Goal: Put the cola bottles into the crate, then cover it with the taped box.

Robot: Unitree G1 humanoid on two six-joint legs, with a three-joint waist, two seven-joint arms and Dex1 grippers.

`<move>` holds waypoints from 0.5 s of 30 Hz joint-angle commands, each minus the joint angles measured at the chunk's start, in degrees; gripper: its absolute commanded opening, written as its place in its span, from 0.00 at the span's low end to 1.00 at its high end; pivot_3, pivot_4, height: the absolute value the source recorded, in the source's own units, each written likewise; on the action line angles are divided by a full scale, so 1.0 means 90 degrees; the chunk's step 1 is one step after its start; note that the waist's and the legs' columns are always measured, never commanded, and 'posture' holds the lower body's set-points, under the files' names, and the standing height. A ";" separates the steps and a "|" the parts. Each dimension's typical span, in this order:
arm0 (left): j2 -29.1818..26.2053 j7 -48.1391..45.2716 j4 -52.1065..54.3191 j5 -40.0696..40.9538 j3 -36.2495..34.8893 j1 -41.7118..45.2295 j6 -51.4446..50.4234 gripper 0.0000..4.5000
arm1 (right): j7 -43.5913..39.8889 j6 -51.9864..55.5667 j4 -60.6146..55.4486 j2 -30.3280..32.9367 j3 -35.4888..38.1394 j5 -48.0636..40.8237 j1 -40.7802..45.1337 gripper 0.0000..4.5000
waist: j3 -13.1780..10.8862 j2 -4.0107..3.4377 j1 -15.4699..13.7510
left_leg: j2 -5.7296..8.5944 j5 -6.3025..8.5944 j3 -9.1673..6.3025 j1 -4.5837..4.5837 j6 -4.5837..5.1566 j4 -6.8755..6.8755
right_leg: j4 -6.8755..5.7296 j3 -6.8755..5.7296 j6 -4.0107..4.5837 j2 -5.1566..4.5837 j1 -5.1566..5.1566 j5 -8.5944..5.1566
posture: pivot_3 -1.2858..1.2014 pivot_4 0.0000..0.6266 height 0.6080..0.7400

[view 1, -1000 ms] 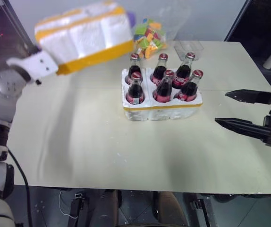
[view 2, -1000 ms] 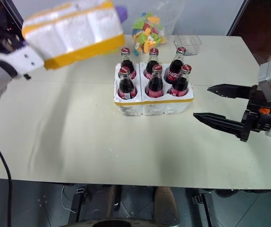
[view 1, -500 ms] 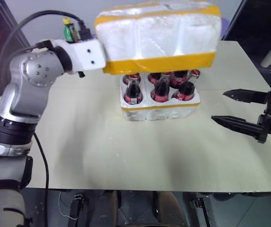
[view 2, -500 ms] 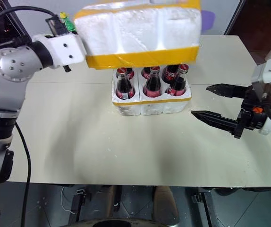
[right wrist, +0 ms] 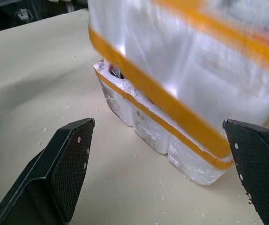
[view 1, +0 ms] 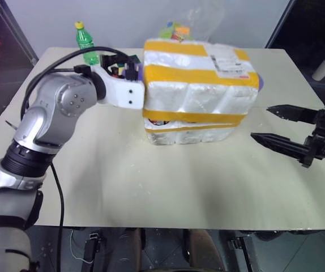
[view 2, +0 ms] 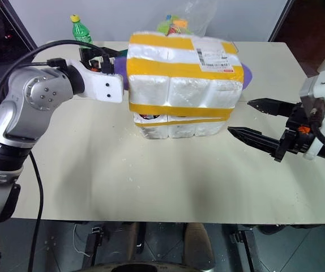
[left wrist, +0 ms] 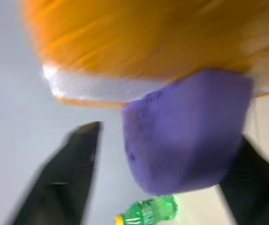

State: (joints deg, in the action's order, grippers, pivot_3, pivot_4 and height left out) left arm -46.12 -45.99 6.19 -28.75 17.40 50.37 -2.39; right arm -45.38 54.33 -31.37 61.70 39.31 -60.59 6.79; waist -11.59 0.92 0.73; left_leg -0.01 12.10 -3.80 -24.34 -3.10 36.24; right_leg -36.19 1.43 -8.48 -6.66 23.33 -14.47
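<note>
The taped box (view 2: 182, 71) sat over the crate (view 2: 176, 127), near the far edge of the worktop (view 2: 151, 181) and about midway between its left and right edges. The box was a little tilted, and its lower rim was just above the crate's yellow band. The white shipping label (view 2: 213, 56) was on top of the box, toward the right. The cola bottles (right wrist: 115, 71) were almost all hidden under the box; just a dark bit showed in the gap at one corner of the crate.

The left end effector (left wrist: 165, 154) was at the left side of the box. Its two black fingers (left wrist: 69, 164) stood wide apart, with a purple thing (left wrist: 186, 136) between them, and I could not tell if they touched the box. The right end effector (view 2: 256, 122) hung over the worktop just to the right of the crate. Its fingers were wide apart and held nothing.

A green bottle (view 1: 85, 41) with a yellow cap stood near the far left corner of the worktop. A clear bag (view 2: 182, 20) with colourful things inside lay at the far edge behind the box.
</note>
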 commanded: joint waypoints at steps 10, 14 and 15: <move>-0.0335 -0.1559 0.1008 0.3139 -0.2596 -0.2218 -0.2308 0.99 | -0.0306 -0.0233 0.0022 0.0030 0.0583 0.0344 -0.0639 1.00 | 0.0000 -0.0001 -0.0009 | 0.0000 0.0001 -0.0002 0.0006 0.0001 0.0004 | -0.0004 0.0000 0.0001 0.0000 -0.0007 -0.0001 | 0.52 0.24 0.99; -0.0501 -0.2964 0.0472 0.5640 -0.3717 -0.2220 -0.4414 0.99 | -0.0634 -0.0330 0.0270 0.0095 0.0656 0.0592 -0.0862 1.00 | 0.0001 0.0000 0.0006 | -0.0001 0.0000 -0.0003 0.0012 0.0001 0.0010 | -0.0004 0.0000 0.0002 0.0000 -0.0016 -0.0001 | 0.52 0.24 0.99; -0.0644 -0.3326 0.0209 0.6108 -0.3882 -0.2132 -0.4767 0.99 | -0.0753 -0.0410 0.0374 0.0139 0.0633 0.0752 -0.0943 1.00 | 0.0001 0.0000 0.0013 | -0.0001 0.0000 -0.0003 0.0013 0.0001 0.0009 | -0.0004 0.0000 0.0002 0.0000 -0.0016 -0.0001 | 0.52 0.24 0.99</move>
State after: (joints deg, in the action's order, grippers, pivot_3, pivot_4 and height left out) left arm -49.81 -70.42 10.13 17.78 -12.93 29.70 -39.21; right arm -50.51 52.26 -29.35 61.96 42.94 -55.69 -1.40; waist -11.58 0.92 0.85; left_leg -0.01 12.10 -3.82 -24.21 -3.09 36.30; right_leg -36.23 1.42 -8.46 -6.65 23.19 -14.48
